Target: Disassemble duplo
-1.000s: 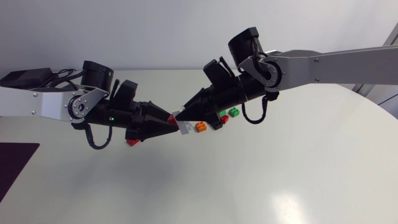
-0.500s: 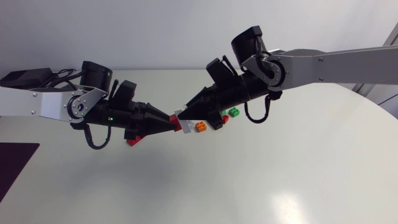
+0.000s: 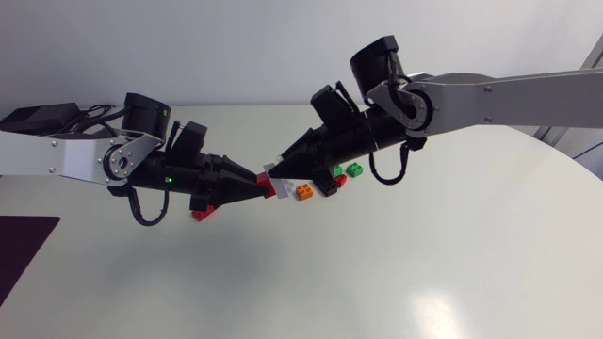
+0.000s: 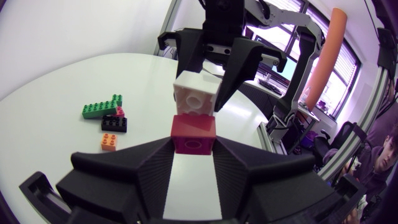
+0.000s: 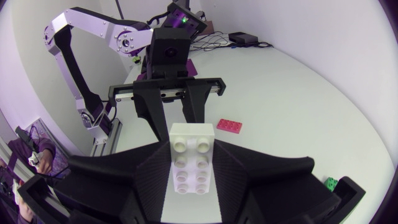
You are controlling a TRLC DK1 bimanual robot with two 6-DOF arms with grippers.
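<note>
Holding a white brick (image 5: 191, 163) clamped in the right pincer (image 3: 285, 166) and a red brick (image 4: 194, 134) clamped in the left pincer (image 3: 254, 185), tip to tip above the table (image 3: 377, 273). Joined or only touching: cannot tell. Below the right pincer, loose green brick (image 4: 101, 107), black brick (image 4: 115, 123), orange brick (image 4: 109, 142); under the left, a flat red piece (image 3: 201, 215).

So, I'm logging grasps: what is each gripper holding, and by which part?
Left gripper: red brick, fingers on opposite sides. Right gripper: white brick, fingers on its long sides.
</note>
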